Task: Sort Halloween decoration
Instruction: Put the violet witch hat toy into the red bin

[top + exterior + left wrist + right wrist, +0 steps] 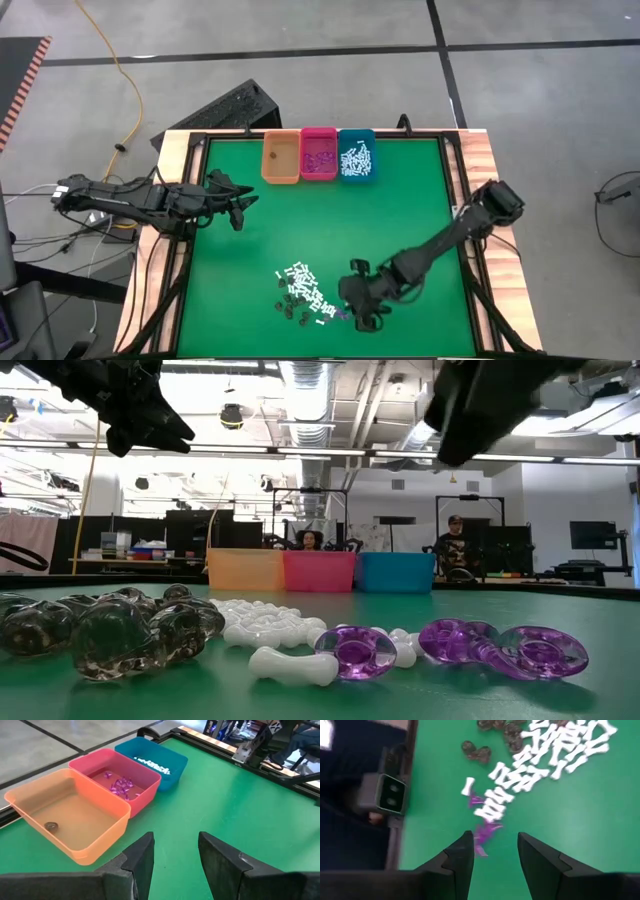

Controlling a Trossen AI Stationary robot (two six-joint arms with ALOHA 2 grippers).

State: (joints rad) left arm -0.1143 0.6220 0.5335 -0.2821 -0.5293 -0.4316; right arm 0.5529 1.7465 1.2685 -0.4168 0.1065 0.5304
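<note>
We hold our right gripper [494,851], fingers apart and empty, just right of the near-edge pile [305,295], its purple bits [482,837] dead ahead between the tips, while our left gripper [237,203] waits open, far-left.

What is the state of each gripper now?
Left gripper: open, empty, near the bins.
Right gripper: open, empty, over purple bits.
</note>
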